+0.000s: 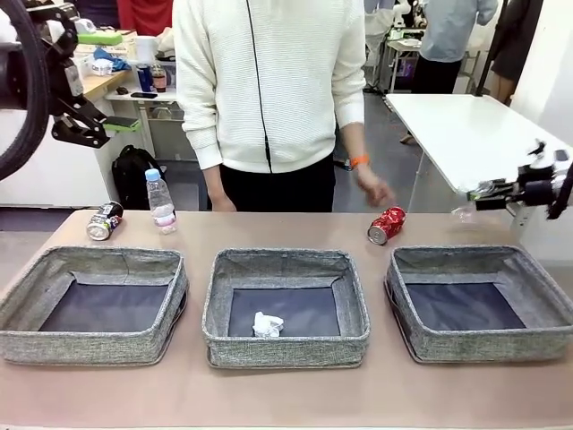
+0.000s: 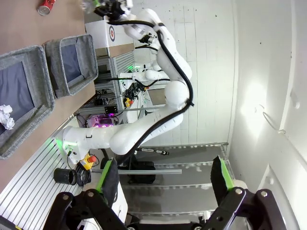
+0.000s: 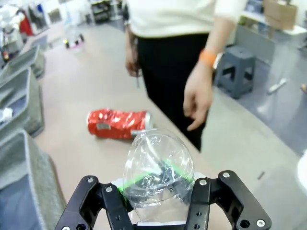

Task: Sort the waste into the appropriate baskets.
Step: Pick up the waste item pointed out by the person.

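Note:
A clear plastic cup (image 3: 158, 165) sits crushed between my right gripper's (image 3: 157, 186) green pads, held above the table's far right corner; the front view shows that gripper (image 1: 483, 199) with the cup (image 1: 464, 212). Near it on the table lies a crushed red can (image 3: 119, 123) (image 1: 387, 225). A dark can (image 1: 104, 221) and a small clear bottle (image 1: 161, 202) are at the far left. A white paper ball (image 1: 268, 324) rests in the middle basket (image 1: 358, 309). The left basket (image 1: 170, 300) and right basket (image 1: 398, 296) hold nothing. My left gripper (image 2: 163, 177) is open, raised at the upper left (image 1: 112, 130).
A person in a white sweater stands at the far edge, one hand (image 1: 374, 188) with an orange wristband hanging near the red can. A white table (image 1: 466, 134) stands behind on the right. Bare tabletop (image 1: 286, 237) lies between the baskets and the far edge.

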Controlling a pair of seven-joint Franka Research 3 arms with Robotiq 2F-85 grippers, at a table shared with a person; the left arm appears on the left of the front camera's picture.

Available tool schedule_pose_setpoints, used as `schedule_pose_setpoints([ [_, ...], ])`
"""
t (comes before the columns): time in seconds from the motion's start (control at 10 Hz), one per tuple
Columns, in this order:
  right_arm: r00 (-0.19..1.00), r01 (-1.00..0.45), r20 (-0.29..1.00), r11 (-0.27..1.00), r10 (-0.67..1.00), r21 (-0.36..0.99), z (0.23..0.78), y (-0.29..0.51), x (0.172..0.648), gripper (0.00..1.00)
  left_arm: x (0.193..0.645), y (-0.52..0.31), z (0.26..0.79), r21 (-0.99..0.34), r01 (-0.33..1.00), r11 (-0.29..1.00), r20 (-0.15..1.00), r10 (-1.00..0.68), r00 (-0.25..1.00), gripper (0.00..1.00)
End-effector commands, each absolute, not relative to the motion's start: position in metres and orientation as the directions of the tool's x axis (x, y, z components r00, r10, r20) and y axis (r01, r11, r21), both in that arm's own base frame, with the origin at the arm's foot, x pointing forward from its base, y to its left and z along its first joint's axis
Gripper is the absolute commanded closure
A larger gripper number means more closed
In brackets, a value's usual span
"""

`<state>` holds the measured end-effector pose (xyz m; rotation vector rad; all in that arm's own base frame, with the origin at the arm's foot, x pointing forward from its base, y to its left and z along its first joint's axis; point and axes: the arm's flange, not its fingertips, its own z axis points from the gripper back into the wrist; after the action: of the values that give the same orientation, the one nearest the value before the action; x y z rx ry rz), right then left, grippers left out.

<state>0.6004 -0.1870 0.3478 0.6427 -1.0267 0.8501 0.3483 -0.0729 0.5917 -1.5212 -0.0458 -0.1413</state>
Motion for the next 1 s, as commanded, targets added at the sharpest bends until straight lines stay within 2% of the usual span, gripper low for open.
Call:
schedule_pose_setpoints([
  [0.0,0.439,-0.747,0.829,0.653,0.346,0.122,0.422,-0.17,0.573,1.0,0.347,-0.071,0.59,-0.989,0.141,0.048,0.137,-0.081,0.987,0.0],
  [0.1,0.559,-0.676,0.743,0.722,0.367,0.151,0.465,-0.157,0.561,1.0,0.347,-0.071,0.59,-0.989,0.141,0.048,0.137,-0.081,0.987,0.0],
  [0.2,0.63,-0.625,0.658,0.772,0.413,0.114,0.493,-0.141,0.544,1.0,0.347,-0.071,0.59,-0.989,0.141,0.048,0.137,-0.081,0.987,0.0],
  [0.4,0.625,-0.687,0.548,0.725,0.556,0.048,0.51,-0.109,0.513,1.0,0.347,-0.071,0.59,-0.989,0.141,0.048,0.137,-0.081,0.987,0.0],
  [0.5,0.52,-0.755,0.648,0.654,0.556,0.044,0.501,-0.102,0.503,1.0,0.347,-0.071,0.59,-0.989,0.141,0.048,0.137,-0.081,0.987,0.0],
  [0.6,0.582,-0.638,0.648,0.77,0.492,-0.011,0.522,-0.132,0.53,1.0,0.347,-0.071,0.59,-0.989,0.141,0.048,0.137,-0.081,0.987,0.0],
  [0.9,0.582,-0.638,0.648,0.77,0.492,-0.011,0.522,-0.132,0.53,1.0,0.347,-0.071,0.59,-0.989,0.141,0.048,0.137,-0.081,0.987,0.0],
])
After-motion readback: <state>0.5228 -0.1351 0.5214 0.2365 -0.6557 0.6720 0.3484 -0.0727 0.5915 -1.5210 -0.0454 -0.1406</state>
